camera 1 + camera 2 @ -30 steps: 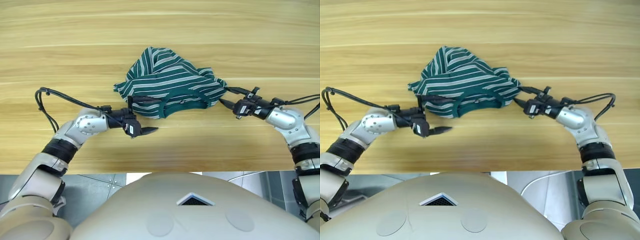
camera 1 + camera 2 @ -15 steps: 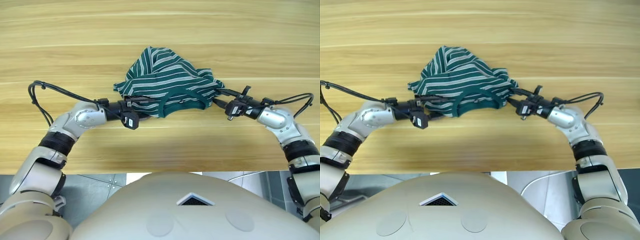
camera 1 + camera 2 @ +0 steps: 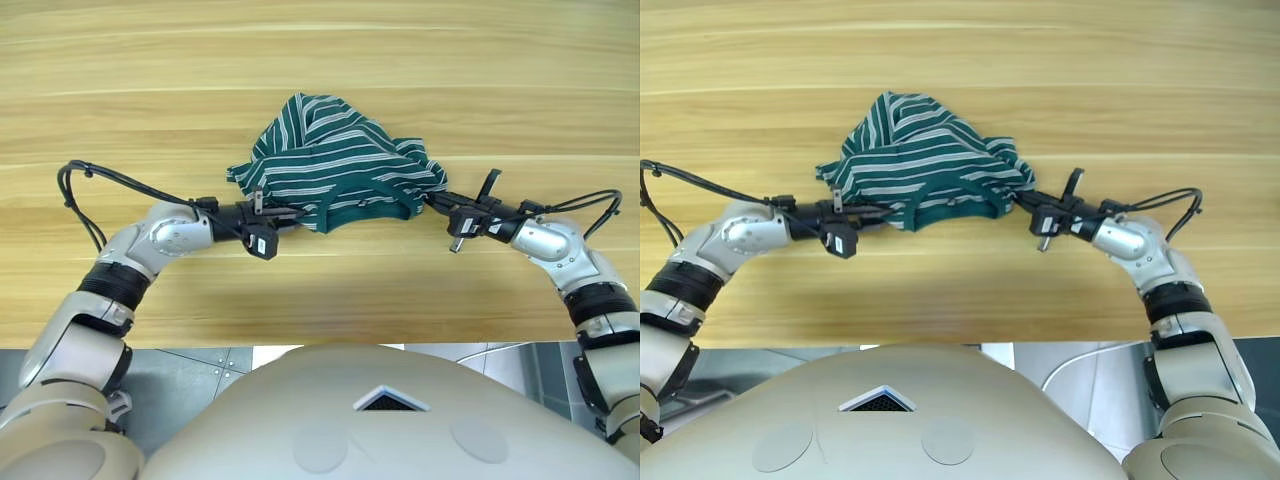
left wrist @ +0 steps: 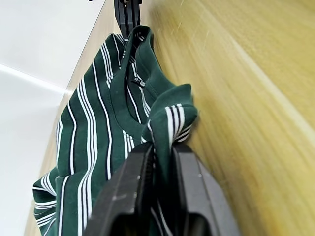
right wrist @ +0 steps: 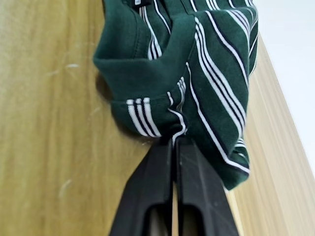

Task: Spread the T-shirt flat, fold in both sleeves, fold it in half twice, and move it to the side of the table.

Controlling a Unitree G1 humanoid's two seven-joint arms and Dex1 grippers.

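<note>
A dark green T-shirt (image 3: 335,165) with white stripes lies crumpled in a heap on the wooden table (image 3: 320,50). My left gripper (image 3: 290,213) is shut on the T-shirt's near left edge, and the wrist view shows its fingers (image 4: 140,182) clamped on a fold of striped cloth (image 4: 170,125). My right gripper (image 3: 430,199) is shut on the T-shirt's near right edge; its fingers (image 5: 165,177) pinch the shoulder of the T-shirt (image 5: 197,64) beside the collar. Both grippers sit low at the table surface, one on each side of the collar (image 3: 360,205).
The wooden table runs wide on all sides of the heap. Its front edge (image 3: 320,345) lies close below both arms. Black cables (image 3: 90,190) loop off the left forearm, and others (image 3: 590,205) off the right.
Both grippers moved inward to the T-shirt's near edge and shut on the cloth, the left on its left side and the right on its right side.
</note>
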